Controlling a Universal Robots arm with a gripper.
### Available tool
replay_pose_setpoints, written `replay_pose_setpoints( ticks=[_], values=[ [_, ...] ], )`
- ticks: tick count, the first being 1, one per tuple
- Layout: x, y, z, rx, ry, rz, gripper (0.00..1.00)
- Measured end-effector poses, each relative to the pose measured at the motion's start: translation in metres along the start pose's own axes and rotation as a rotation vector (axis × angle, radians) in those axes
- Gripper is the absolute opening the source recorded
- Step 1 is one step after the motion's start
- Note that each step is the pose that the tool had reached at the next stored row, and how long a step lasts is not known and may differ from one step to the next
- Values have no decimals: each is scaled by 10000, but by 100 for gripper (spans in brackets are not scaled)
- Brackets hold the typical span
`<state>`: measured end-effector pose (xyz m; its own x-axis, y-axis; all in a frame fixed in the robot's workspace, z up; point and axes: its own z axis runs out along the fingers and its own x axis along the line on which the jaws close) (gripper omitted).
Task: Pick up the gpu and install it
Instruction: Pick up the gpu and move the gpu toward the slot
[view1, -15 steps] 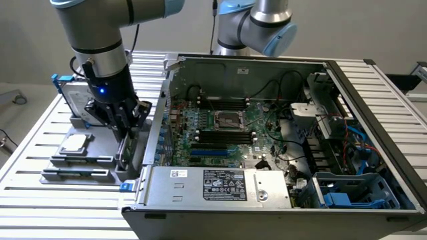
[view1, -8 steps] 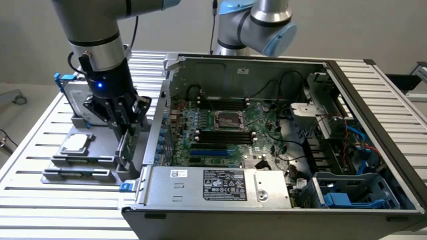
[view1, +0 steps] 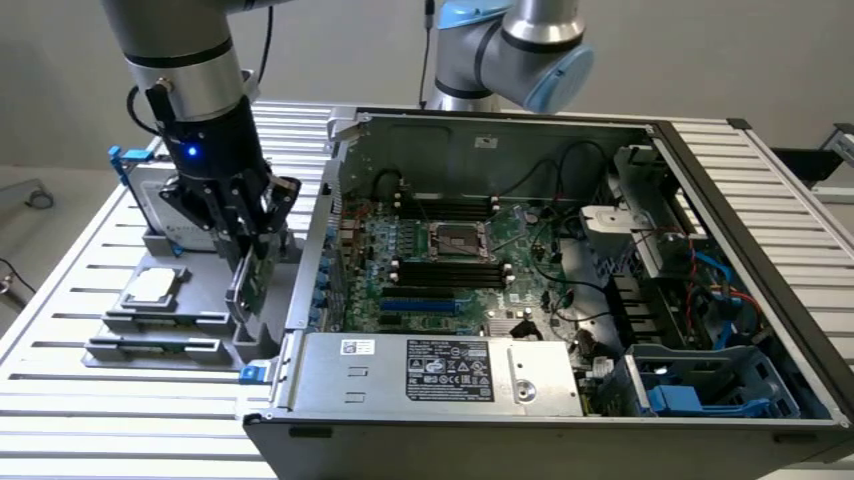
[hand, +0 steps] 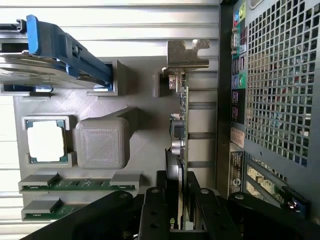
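Gripper (hand: 178, 212): closed on the gpu (hand: 181, 125) (card stood on edge).
Gpu: seated in gray holder (view1: 147, 352), beside computer case (view1: 534, 440).

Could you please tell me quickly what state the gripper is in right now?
Gripper: jaws closed on the gpu, which stands on edge in the gray holder.

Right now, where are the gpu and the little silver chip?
gpu (hand: 184, 107): wrist view, edge of its green board.
silver chip (hand: 46, 141): wrist view, middle of its metal lid.
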<state>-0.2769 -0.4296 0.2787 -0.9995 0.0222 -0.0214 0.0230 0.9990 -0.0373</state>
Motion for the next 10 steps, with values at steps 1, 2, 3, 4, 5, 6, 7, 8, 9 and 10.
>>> replay_pose_setpoints(
  ticks=[1,2,3,4,5,6,7,8,9,10],
  values=[
    [-1,-1,-29,-1,-5,2,26],
    [-2,-2,-58,-2,-9,5,26],
    [-2,-3,-85,-5,-16,7,26],
    [-3,-5,-115,-6,-21,10,26],
    [-4,-6,-142,-6,-27,13,26],
    [-4,-7,-168,-8,-35,15,26],
    [-4,-7,-193,-10,-44,18,26],
    [-5,-8,-218,-10,-53,20,26],
    [-5,-9,-245,-10,-60,20,26],
    [-6,-11,-276,-11,-66,19,26]
  ],
)
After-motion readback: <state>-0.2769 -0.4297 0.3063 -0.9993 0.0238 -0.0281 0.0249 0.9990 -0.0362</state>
